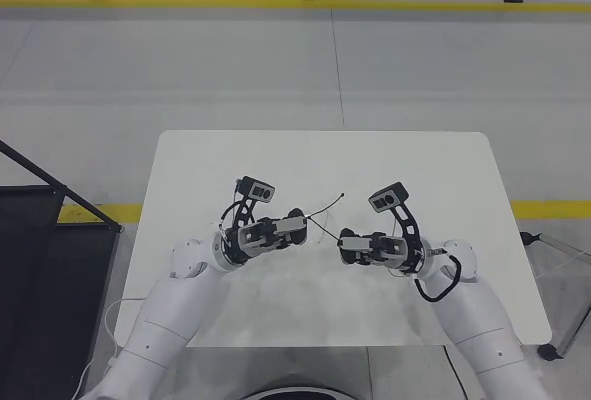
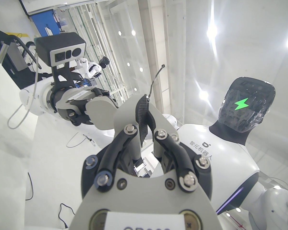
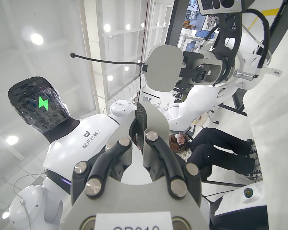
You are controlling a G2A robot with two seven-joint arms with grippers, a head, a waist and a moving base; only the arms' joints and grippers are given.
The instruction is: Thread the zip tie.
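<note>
Above a smooth white table (image 1: 425, 170), the left gripper (image 2: 144, 101) is clamped on a thin black zip tie (image 2: 155, 78). Its flat, pale grey, paddle-shaped fingers (image 2: 124, 118) are pressed together around ribbed black pads (image 2: 141, 113). Black linkage bars, pinned with round silver bolts, run back from the fingers to a matte grey wrist plate.

The tie is held clear of the tabletop between the two arms. From the left fingertips a slender, slightly bowed length of the plastic strap sticks out and ends in the small, blocky head. A finer, hair-thin length runs straight across the gap.

That strand ends at the right gripper (image 3: 139, 108), just beside the left one over the middle of the table. Its own grey plates and dimpled black pads are closed tight on the strand. The two grippers face each other, tips near but not touching, with the strap bent into a sharp sideways V, its point at the left fingertips, in the top view.
</note>
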